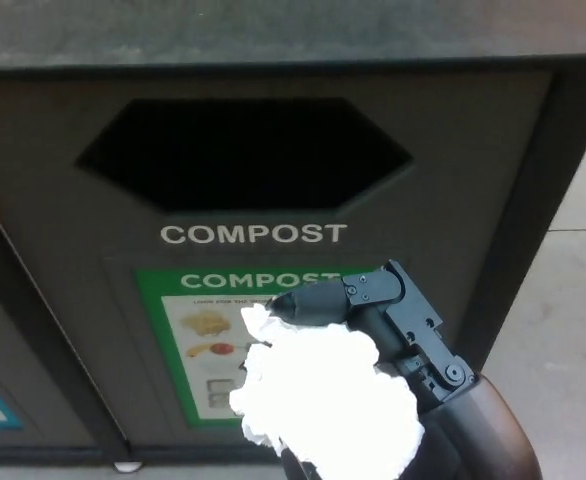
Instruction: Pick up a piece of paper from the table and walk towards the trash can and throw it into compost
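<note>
Dark compost bin (63, 300) fills the frame; crumpled paper (323, 400), lower centre, is held clasped in the right hand (373, 330), its hexagonal opening (243, 150) seen above and left.

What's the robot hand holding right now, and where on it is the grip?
The right robot hand holds a crumpled white paper wad, one finger over its top.

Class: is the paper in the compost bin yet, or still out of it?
Out. The crumpled white paper sits in the right hand, below the hexagonal opening of the compost bin.
</note>
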